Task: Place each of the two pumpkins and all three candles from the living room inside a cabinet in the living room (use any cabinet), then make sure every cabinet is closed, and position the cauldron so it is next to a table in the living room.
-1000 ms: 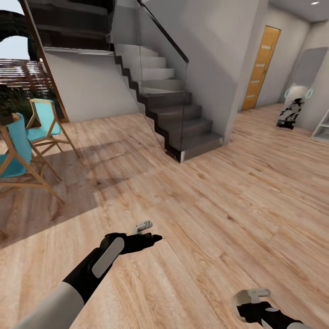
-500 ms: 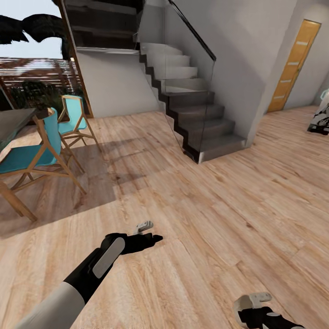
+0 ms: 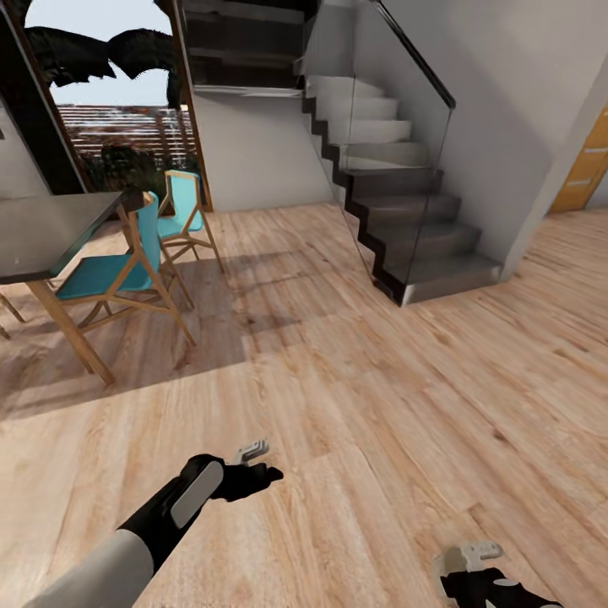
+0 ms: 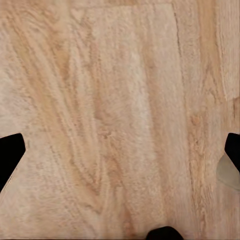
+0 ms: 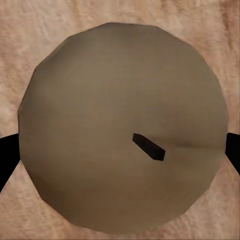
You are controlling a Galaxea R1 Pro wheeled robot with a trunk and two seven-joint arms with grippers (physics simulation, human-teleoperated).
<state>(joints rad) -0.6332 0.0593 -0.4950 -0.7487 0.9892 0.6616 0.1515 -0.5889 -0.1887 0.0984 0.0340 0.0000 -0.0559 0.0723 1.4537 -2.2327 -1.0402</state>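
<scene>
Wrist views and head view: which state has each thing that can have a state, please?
left gripper: open, empty, above the floor.
right gripper: shut on the candle.
candle: held in the right gripper, unlit.
chairs: upright, beside the table.

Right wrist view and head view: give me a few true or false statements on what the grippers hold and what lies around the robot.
1. A beige-grey round candle with a dark wick sits between the right gripper fingers. True.
2. The left gripper holds an orange pumpkin. False: it is empty, jaws apart over the light wooden plank floor.
3. Two turquoise wooden-framed chairs stand by a dark-topped table. True.
4. The grey staircase has no railing. False: a glass panel with a dark handrail runs along it.
</scene>
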